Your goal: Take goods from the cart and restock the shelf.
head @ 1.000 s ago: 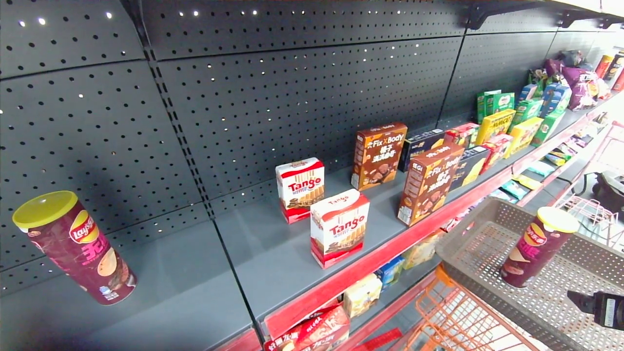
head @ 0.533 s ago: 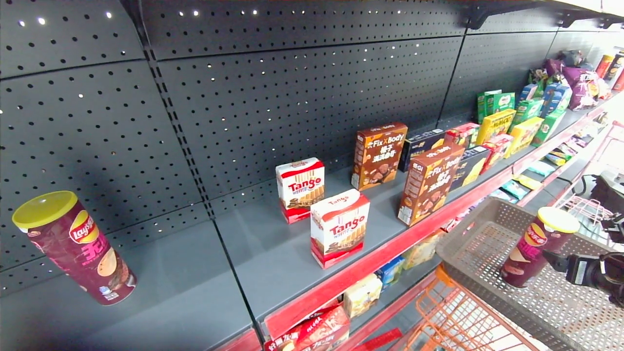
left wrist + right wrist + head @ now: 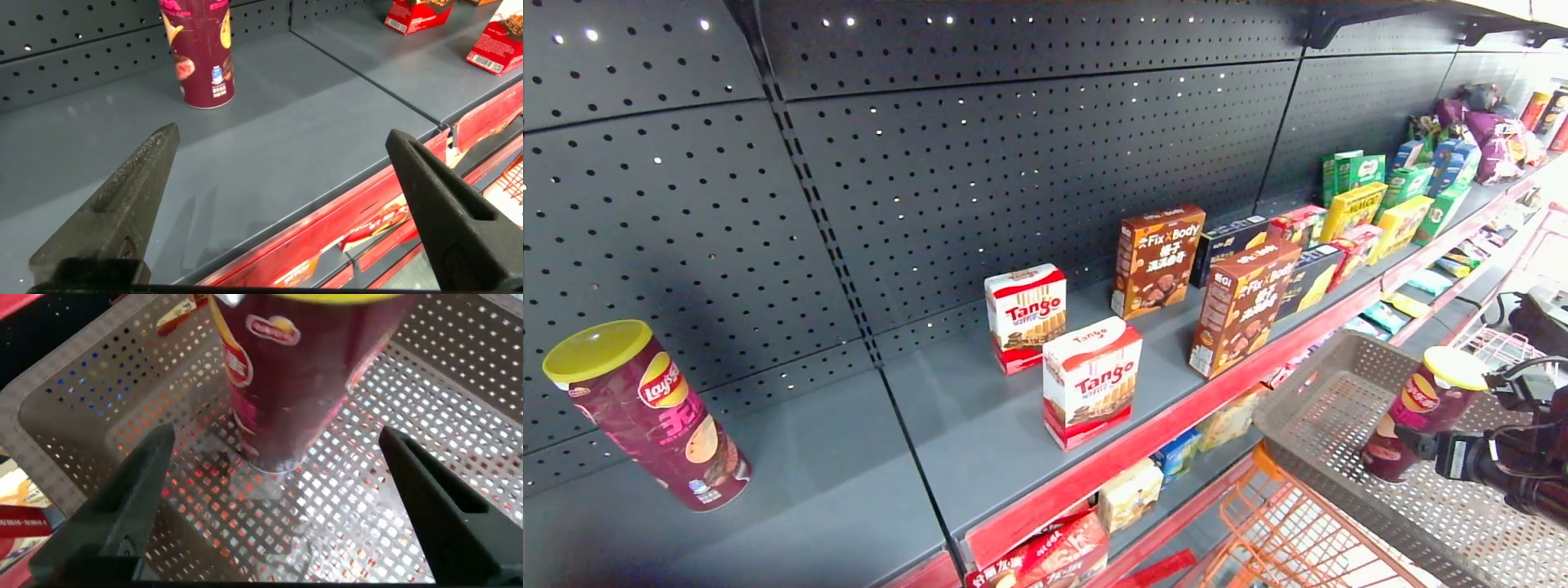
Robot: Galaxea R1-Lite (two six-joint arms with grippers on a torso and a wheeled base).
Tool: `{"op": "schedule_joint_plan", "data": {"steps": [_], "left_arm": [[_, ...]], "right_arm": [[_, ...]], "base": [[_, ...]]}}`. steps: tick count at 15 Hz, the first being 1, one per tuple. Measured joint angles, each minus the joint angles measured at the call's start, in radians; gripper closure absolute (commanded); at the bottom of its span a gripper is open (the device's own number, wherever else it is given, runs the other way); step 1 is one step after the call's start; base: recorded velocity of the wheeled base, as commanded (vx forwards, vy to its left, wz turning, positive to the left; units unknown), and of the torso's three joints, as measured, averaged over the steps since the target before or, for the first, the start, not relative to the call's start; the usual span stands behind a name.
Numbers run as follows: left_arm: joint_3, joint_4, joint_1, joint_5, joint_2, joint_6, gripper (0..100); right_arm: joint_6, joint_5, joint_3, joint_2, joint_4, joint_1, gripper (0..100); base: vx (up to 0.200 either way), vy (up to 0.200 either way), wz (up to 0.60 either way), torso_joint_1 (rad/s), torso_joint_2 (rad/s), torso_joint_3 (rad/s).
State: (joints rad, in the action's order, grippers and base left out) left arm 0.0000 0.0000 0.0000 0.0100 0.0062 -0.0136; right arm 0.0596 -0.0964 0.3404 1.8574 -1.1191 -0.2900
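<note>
Shelf deck (image 3: 833,474): grey painted metal, backed by a black perforated panel (image 3: 1013,147) and fronted by a red price rail (image 3: 1094,482). One maroon chip can (image 3: 645,416) with a yellow lid stands upright at the deck's left end. Two red-and-white wafer boxes (image 3: 1090,380) and brown biscuit boxes (image 3: 1240,302) stand further right, with mixed packets beyond. A second chip can (image 3: 1425,412) stands upright in the grey perforated basket (image 3: 1307,400) on the orange cart (image 3: 1282,539) (lower right, before the shelf). Right gripper (image 3: 274,506): fingers spread wide, one to each side of that can near its base, no contact visible. Left gripper (image 3: 282,204): fingers spread, holding nothing, above bare deck near the first can.
</note>
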Motion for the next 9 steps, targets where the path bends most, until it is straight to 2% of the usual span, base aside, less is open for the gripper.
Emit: {"op": "schedule_joint_plan", "data": {"steps": [9], "left_arm": [[0.0,0.0,0.0,0.0,0.0,0.0,0]], "right_arm": [[0.015,0.0,0.043,0.064,-0.086,0.021,0]], "base": [[0.0,0.0,0.0,0.0,0.0,0.0]]}}
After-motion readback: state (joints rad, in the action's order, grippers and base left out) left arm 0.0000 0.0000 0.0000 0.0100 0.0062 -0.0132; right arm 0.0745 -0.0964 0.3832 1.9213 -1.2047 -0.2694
